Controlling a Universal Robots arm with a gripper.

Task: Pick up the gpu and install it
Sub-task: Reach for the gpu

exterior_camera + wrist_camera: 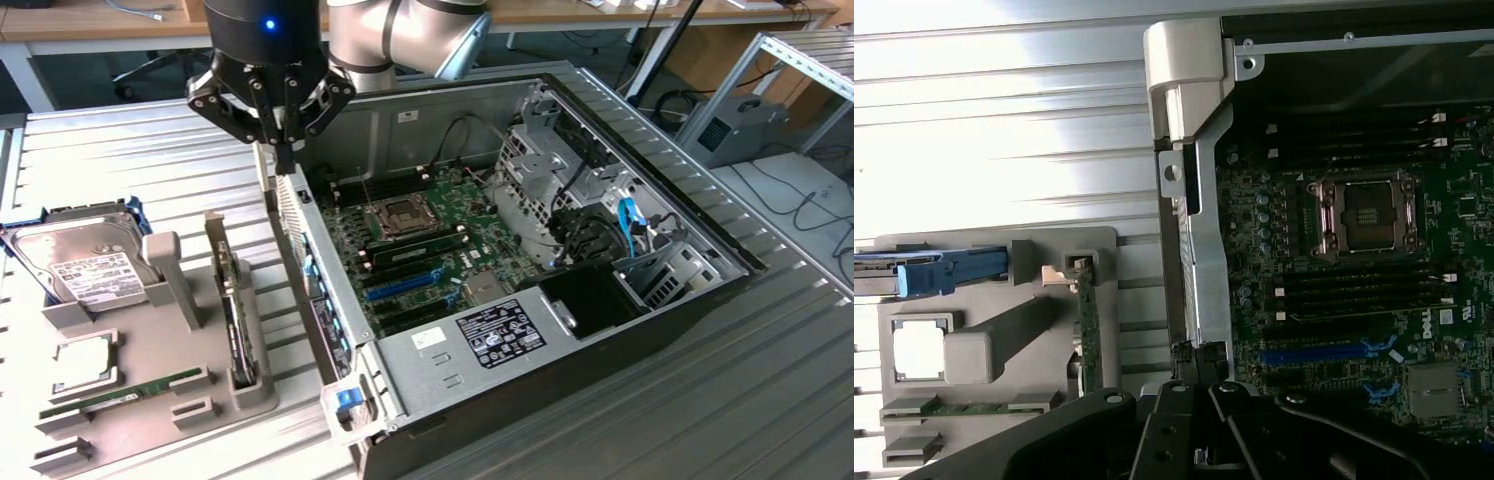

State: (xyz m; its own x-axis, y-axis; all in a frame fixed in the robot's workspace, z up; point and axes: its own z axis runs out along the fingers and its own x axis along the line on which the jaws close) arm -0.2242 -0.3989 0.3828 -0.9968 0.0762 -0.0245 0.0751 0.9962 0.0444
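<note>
The pick-up looks not yet made: the gripper (283,162) hovers over the case (296,215) wall, fingers (282,148) shut on nothing, the gpu (238,325) standing edgewise in the tray (134,435) at its 6 o'clock, so grasping likely needs opened fingers straddling the card.

Open case (441,375) lies on the ribbed table (134,150), socket (399,215) showing on the motherboard (447,265). On the exterior view's left, a grey holder (147,425) carries hard drive (87,262) and memory stick (127,393).
</note>
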